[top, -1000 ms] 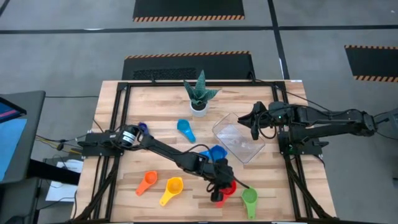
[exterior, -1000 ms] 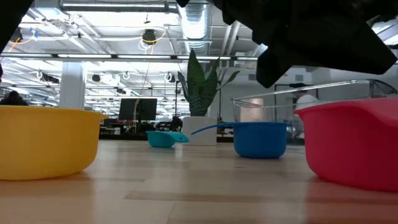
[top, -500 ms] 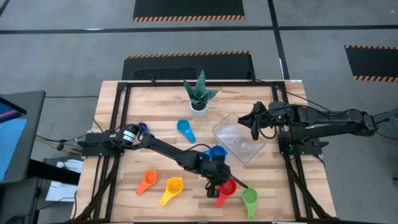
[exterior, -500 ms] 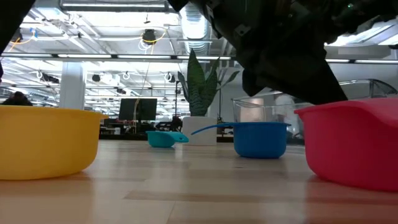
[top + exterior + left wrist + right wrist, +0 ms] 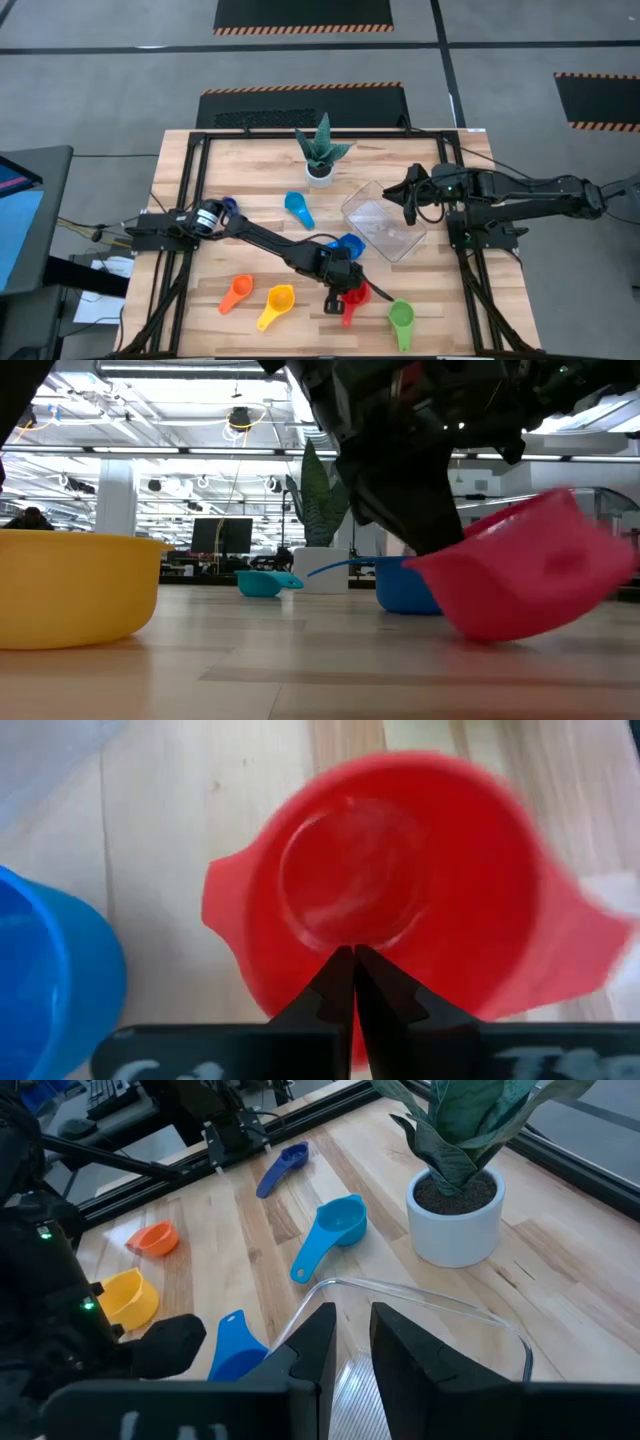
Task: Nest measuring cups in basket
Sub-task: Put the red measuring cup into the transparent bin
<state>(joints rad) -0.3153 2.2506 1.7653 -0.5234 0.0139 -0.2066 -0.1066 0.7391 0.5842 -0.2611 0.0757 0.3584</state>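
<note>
**A:** What lies along the table, from your left side across?

**B:** The dark blue cup (image 5: 229, 204) sits by my left arm's base. Then the orange cup (image 5: 235, 292) and yellow cup (image 5: 278, 301) near the front edge, with the light blue cup (image 5: 297, 208) farther back, near the plant pot (image 5: 320, 172).

**A:** And your left gripper (image 5: 340, 296)?

**B:** Shut and empty, pressing on the red cup (image 5: 520, 575), which is tipped up on one side, just in front of the blue cup (image 5: 349, 245). The green cup (image 5: 401, 318) lies just beside.

**A:** The right one?

**B:** My right gripper (image 5: 405, 190) hangs empty above the basket (image 5: 375, 225), fingers partly open. The basket stands on the table's right side.
</note>
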